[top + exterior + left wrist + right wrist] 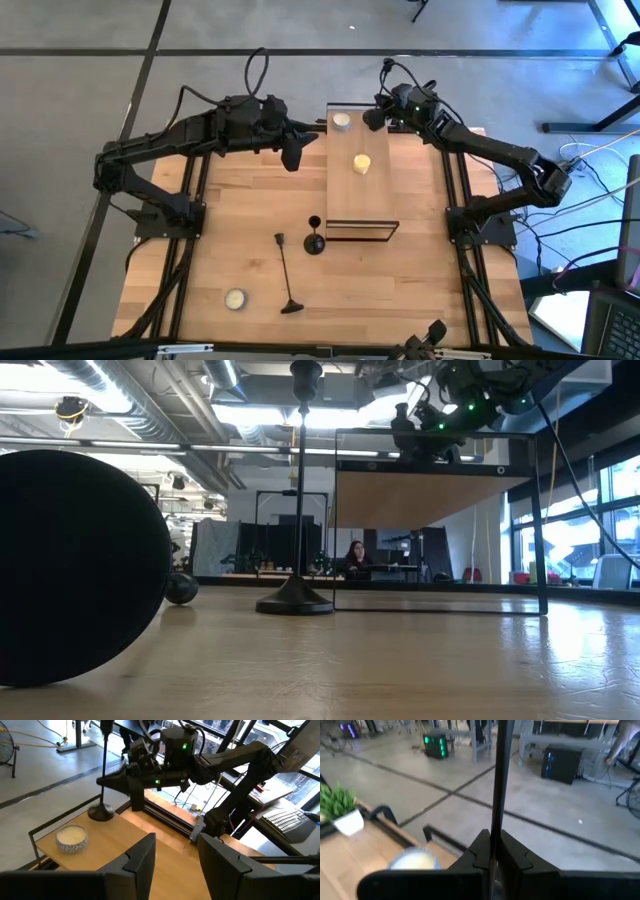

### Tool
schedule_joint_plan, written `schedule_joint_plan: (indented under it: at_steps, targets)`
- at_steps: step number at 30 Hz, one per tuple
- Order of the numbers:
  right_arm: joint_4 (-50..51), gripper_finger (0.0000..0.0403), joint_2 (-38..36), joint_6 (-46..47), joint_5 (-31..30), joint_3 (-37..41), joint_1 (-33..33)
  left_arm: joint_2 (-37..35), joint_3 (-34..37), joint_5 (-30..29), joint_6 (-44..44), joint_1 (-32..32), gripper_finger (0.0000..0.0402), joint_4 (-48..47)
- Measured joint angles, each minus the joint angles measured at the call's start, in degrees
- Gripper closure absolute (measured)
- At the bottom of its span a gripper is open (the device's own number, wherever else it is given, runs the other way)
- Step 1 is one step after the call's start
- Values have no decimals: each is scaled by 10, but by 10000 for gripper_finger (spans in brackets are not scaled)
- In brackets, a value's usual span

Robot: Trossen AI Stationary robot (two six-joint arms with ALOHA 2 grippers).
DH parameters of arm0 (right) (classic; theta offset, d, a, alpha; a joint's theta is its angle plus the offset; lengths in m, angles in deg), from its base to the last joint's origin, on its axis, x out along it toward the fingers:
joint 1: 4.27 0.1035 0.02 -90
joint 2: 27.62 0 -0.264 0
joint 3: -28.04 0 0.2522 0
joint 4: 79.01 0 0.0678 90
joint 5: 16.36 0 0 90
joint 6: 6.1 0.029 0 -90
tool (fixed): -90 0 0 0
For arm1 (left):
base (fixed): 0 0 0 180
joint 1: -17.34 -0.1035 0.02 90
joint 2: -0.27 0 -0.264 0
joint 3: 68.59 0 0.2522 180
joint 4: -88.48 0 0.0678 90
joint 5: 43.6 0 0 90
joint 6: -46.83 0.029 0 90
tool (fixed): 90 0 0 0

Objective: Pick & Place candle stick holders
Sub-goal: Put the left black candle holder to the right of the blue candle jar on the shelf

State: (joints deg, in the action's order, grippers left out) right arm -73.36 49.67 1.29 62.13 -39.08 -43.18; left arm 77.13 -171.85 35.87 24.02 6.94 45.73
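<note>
Two candle stick holders on the bench, a third gripped on the wooden shelf.
Left gripper (pixel 303 137) is hovering part-open beside the shelf (pixel 345 195); one holder (pixel 286 275) is lying flat, one (pixel 314 238) standing, while right gripper (pixel 492 856) is clamping the third holder's stem (pixel 498 780).

In the right wrist view, the thin black stem (pixel 498 780) runs off the top edge, so its cup cannot be seen, and its base is hidden behind the right gripper's fingers (pixel 512 857). The white candle (pixel 415 862) there is blurry. In the low view, a big dark round shape (pixel 75 565) is cut off by the left edge
</note>
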Motion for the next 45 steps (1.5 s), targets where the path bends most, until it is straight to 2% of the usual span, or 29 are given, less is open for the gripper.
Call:
schedule_joint_plan:
  at_steps: [10,16,33,45]
  targets:
    - [-7,388,1,12,2,24,2,0,0,-1,0,-3,258,0]
    - [-47,388,-1,27,-1,51,2,0,0,-1,0,-3,258,0]
    - [-53,386,0,-2,-18,54,12,0,0,-1,-5,-3,258,0]
    - [-41,307,1,-4,-29,54,15,0,0,-1,-5,-3,258,0]
